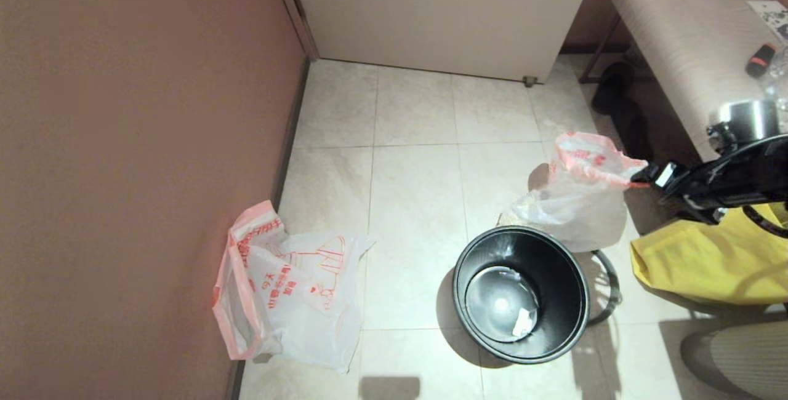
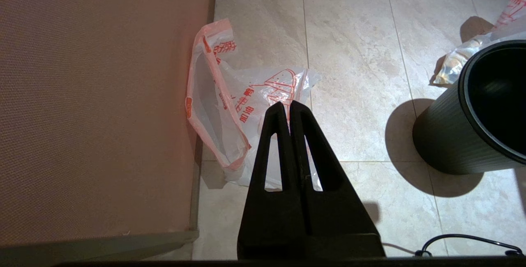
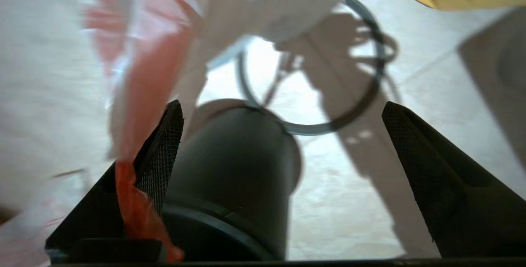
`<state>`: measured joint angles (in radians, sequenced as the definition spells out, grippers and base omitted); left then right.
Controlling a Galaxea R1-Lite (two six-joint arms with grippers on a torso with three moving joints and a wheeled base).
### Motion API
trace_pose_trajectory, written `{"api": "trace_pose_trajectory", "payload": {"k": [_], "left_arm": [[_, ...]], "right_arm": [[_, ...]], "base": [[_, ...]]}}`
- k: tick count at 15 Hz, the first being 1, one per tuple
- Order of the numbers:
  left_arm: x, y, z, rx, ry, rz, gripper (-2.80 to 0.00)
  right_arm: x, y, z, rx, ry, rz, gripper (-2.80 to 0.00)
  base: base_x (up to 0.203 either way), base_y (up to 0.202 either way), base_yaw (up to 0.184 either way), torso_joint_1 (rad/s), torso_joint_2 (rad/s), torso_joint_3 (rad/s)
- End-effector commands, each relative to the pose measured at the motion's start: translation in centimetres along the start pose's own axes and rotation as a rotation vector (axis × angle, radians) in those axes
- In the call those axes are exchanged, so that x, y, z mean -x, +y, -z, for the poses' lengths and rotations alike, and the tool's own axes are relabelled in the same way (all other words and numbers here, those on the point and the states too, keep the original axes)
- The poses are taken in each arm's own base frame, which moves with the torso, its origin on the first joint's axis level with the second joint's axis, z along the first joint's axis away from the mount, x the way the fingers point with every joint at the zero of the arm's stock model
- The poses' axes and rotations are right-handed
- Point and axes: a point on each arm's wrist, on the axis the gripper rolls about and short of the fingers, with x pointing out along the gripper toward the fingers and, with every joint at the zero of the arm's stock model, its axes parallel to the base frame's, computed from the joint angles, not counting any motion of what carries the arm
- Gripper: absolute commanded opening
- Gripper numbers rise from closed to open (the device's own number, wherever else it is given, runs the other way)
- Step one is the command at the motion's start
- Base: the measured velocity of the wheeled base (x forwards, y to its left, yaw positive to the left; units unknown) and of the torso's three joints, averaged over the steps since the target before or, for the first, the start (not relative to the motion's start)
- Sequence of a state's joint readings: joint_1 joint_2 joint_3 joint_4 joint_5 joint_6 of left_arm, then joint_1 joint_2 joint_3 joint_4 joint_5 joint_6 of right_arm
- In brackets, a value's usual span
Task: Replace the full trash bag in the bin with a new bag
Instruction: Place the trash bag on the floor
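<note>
Two bags on the floor. Full bag (image 1: 575, 203) sits just behind the bin (image 1: 522, 292), touching its far rim, lumpy, with its pink handle pulled toward the right gripper (image 1: 643, 177). That gripper's jaws stand wide apart, yet in the right wrist view a strip of handle (image 3: 135, 201) lies draped over one finger (image 3: 164, 152), so the bag looks snagged rather than pinched; blur makes it hard to say if it hangs free. New bag (image 1: 289, 283) lies flat by the wall, well left of the bin, long axis running away from the robot, handles at the wall side. Left gripper (image 2: 290, 107) is clenched shut on nothing, held high and back, pointing toward that bag, so the left arm is the nearer one for the pickup. Bin is unlined; grey ring (image 1: 606, 289) lies on the tiles to its right, partly hidden behind it. Yellow bag (image 1: 708, 258) is cut off at the right edge.
</note>
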<state>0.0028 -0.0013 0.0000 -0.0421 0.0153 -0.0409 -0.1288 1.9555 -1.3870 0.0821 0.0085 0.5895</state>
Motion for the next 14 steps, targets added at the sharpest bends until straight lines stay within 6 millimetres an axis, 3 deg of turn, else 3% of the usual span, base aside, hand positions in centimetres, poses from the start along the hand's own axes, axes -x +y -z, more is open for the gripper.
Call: {"api": "trace_pose_trajectory", "payload": {"k": [1,3,4,6,9,11,12,13,14], "left_arm": [[0.0,0.0,0.0,0.002,0.0,-0.002,-2.8],[0.0,0.0,0.0,0.001,0.0,-0.002,-2.8],[0.0,0.0,0.0,0.002,0.0,0.0,-2.8],[0.0,0.0,0.0,0.001,0.0,-0.002,-2.8],[0.0,0.0,0.0,0.002,0.0,-0.002,-2.8],[0.0,0.0,0.0,0.001,0.0,-0.002,-2.8],[0.0,0.0,0.0,0.001,0.0,-0.002,-2.8],[0.0,0.0,0.0,0.002,0.0,-0.002,-2.8],[0.0,0.0,0.0,0.002,0.0,-0.002,-2.8]], "right_arm": [[-5.3,-1.9,2.8,0.012,0.1,0.115,0.0],[-7.8,-2.5,3.9,0.036,0.083,0.161,0.0],[-7.4,-2.1,3.5,0.04,0.055,0.147,0.0],[-4.0,-0.3,1.4,0.04,-0.039,0.079,0.0],[4.5,2.1,-1.8,0.001,-0.151,-0.131,0.0],[10.3,2.7,-2.8,-0.036,-0.168,-0.257,0.0],[12.0,2.4,-2.7,-0.046,-0.133,-0.294,0.0],[12.3,2.3,-2.2,-0.045,-0.082,-0.29,0.0],[11.3,2.2,-1.2,-0.025,-0.011,-0.246,0.0]], "base": [[0.0,0.0,0.0,0.0,0.0,0.0],[0.0,0.0,0.0,0.0,0.0,0.0],[0.0,0.0,0.0,0.0,0.0,0.0],[0.0,0.0,0.0,0.0,0.0,0.0],[0.0,0.0,0.0,0.0,0.0,0.0],[0.0,0.0,0.0,0.0,0.0,0.0],[0.0,0.0,0.0,0.0,0.0,0.0],[0.0,0.0,0.0,0.0,0.0,0.0],[0.0,0.0,0.0,0.0,0.0,0.0]]}}
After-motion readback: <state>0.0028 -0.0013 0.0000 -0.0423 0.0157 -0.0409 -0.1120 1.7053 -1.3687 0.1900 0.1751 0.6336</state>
